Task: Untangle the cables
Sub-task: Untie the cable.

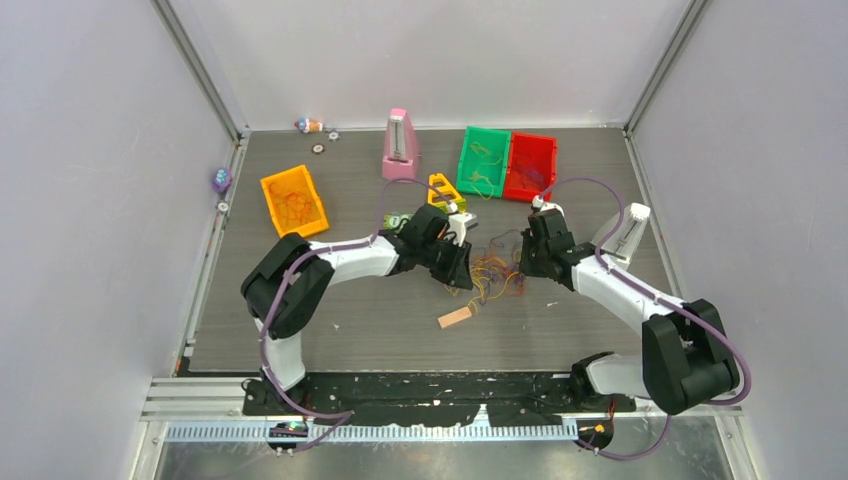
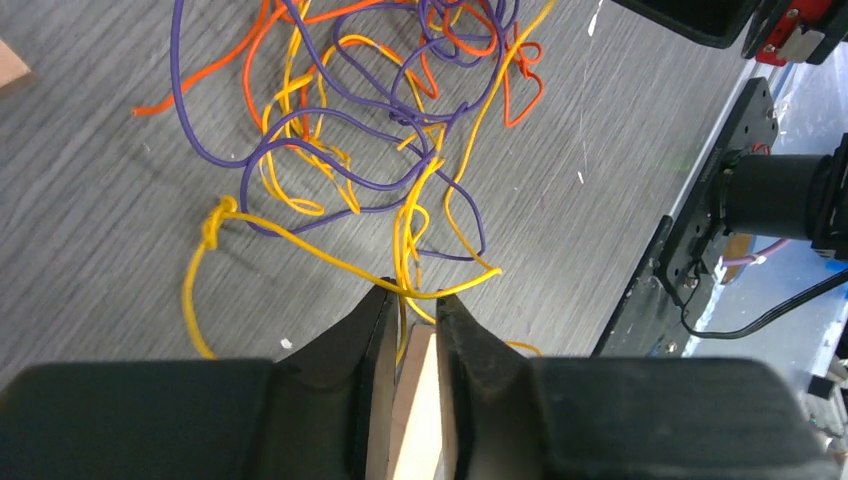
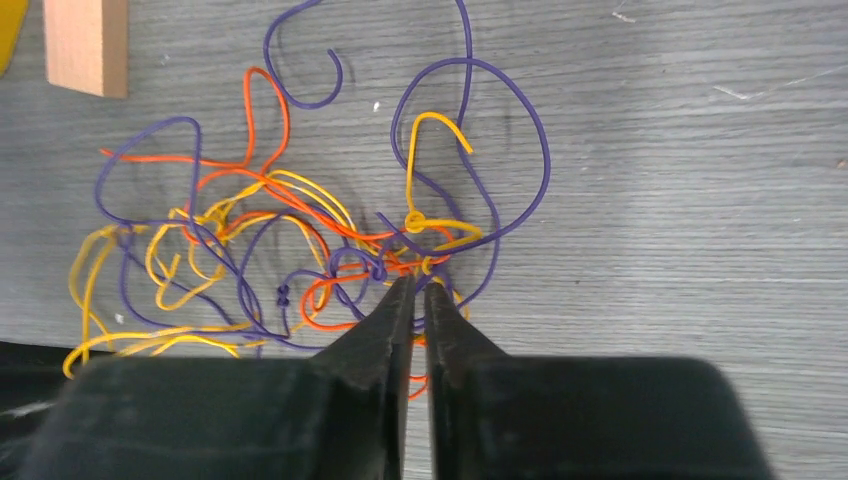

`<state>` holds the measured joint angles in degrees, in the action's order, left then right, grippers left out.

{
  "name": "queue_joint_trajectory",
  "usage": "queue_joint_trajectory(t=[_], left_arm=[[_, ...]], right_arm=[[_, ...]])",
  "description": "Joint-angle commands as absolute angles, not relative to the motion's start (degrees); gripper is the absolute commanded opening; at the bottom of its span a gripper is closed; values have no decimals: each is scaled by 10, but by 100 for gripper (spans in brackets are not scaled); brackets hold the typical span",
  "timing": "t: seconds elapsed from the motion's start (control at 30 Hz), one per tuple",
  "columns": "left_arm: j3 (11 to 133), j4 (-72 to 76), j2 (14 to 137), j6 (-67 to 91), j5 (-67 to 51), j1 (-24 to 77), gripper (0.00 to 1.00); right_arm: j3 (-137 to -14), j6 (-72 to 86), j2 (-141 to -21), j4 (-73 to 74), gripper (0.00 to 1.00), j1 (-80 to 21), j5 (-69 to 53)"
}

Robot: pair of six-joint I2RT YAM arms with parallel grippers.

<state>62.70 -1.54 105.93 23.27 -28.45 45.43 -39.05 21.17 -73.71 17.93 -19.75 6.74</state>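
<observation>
Bright, even, diffuse overhead light. Faint soft shadows under cables (image 3: 300,215) on surface (image 3: 680,200). Out of focus at frame bottom: left claw (image 2: 416,296), right claw (image 3: 418,285). Yellow strands smeared lower left, right wrist.

The cables (image 3: 330,224) look smooth and a bit shiny, like plastic. The table (image 3: 700,200) is dull grey with wood lines. The little block (image 3: 87,45) is bare pale wood.

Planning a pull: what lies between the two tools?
The cables, a tangle of orange, yellow and purple strands, lie between the left tool and the right tool in the top view.
</observation>
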Motion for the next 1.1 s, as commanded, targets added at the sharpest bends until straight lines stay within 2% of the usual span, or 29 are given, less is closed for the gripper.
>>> queue_joint_trajectory(t=[0.0,0.03,0.23,0.4,0.5,0.57,0.63,0.67,0.73,0.8,0.87,1.07], left_arm=[[665,-36,1073,218,-289,458,4],[666,-41,1069,216,-281,458,0],[591,-5,971,196,-200,436,0],[491,46,859,228,-159,378,0],[449,45,793,252,-142,336,0],[438,39,758,242,-158,326,0],[449,5,741,234,-169,326,0],[455,-6,736,234,-179,326,0],[463,-22,728,238,-196,325,0],[469,-31,719,242,-200,325,0],[480,-46,709,242,-196,326,0],[497,-84,687,235,-185,326,0]], right_arm=[[-390,225,-739,150,8,-194,64],[-389,227,-733,152,6,-193,68],[-384,247,-678,178,5,-172,159],[-367,281,-608,195,5,-125,234],[-357,287,-575,192,5,-104,244],[-351,245,-560,164,7,-100,182],[-353,177,-562,136,30,-99,8],[-358,167,-570,129,52,-100,-33],[-373,148,-587,124,71,-112,-104],[-396,123,-605,139,76,-150,-99],[-419,101,-625,150,78,-200,-65],[-494,88,-751,170,72,-298,-30]])
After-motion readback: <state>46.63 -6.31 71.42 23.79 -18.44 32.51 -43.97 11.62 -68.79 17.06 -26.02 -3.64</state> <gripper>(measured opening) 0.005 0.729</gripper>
